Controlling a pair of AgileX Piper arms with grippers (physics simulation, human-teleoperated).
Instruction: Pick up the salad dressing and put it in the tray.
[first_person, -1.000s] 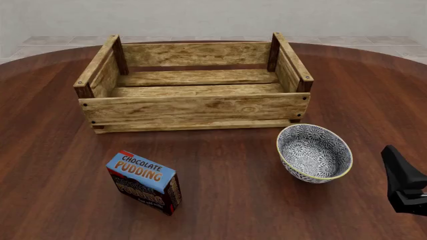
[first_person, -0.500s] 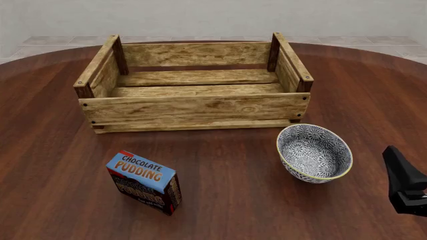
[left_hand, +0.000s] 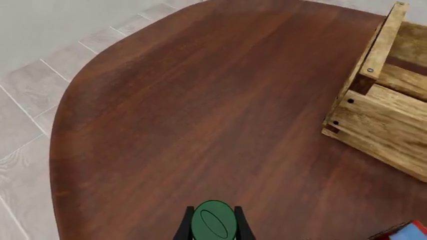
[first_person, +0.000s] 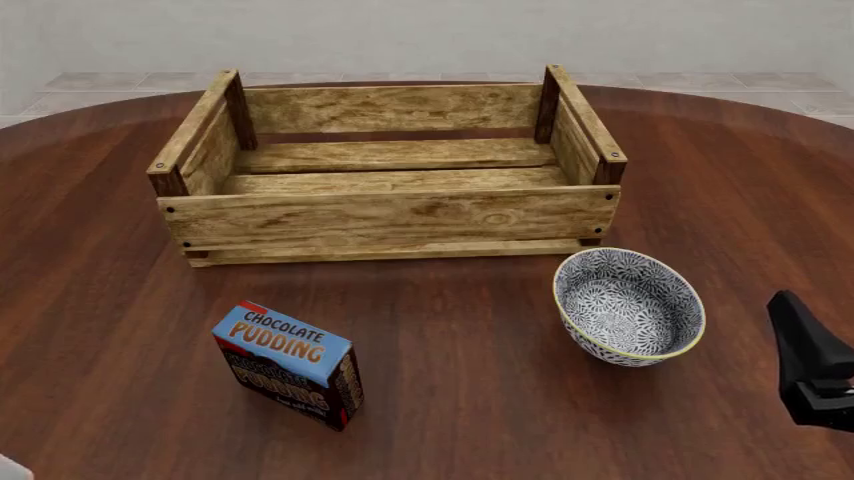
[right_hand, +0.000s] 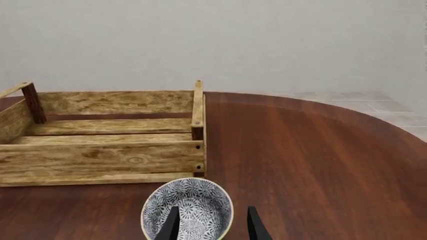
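- My left gripper (left_hand: 213, 227) is closed on the bottle (left_hand: 213, 221): in the left wrist view its green cap sits squeezed between my two dark fingers, over bare table (left_hand: 200, 125) near the table's left edge. In the front view that arm is all but out of frame.
- My right gripper (right_hand: 210, 222) has its fingers apart, holding nothing, hovering just short of the bowl (first_person: 629, 304).
- The crate (first_person: 387, 215) stands at the far middle of the table, well away from the bottle.
- Risk, as I judge it: I see only the cap, so I can't tell how deep my hold is; a shallow pinch could let the bottle slip on the way.
- A low carry could clip the crate's near wall or corner post, or knock the box (first_person: 288, 364).
- Readable writing: "CHOCOLATE PUDDING" on the blue box. The bottle's label is hidden.
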